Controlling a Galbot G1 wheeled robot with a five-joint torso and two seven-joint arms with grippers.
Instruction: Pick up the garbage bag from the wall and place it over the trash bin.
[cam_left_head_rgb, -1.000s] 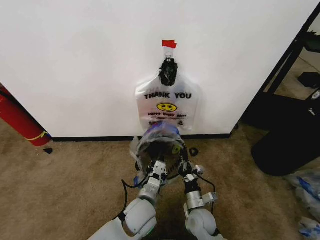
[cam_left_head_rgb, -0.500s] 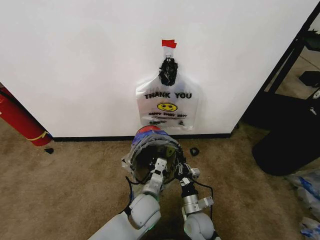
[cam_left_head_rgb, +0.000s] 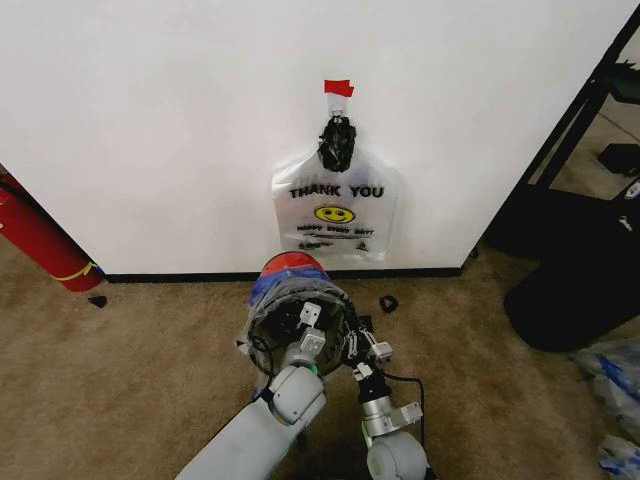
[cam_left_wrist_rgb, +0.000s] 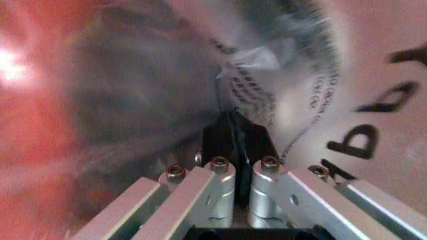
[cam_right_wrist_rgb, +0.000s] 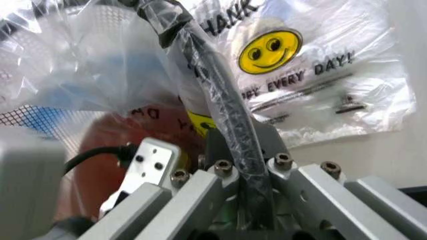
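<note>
Below the wall-hung spare bag, both grippers work the garbage bag onto the trash bin: left gripper inside, right gripper on the edge, holding the plastic draped over its mouth.

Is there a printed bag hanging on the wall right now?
Yes, in the head view a printed bag reading THANK YOU, with a yellow smiley, hangs on the white wall under a red tape piece.

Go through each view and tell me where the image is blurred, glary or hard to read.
Head view: evenly lit and sharp; the print on the bag still hanging on the wall reads clearly. Left wrist view: the garbage bag is smeared soft, with a bright glare patch on the red side; the left tool is crisp. Right wrist view: the right tool is sharp, the near plastic hazy.
</note>
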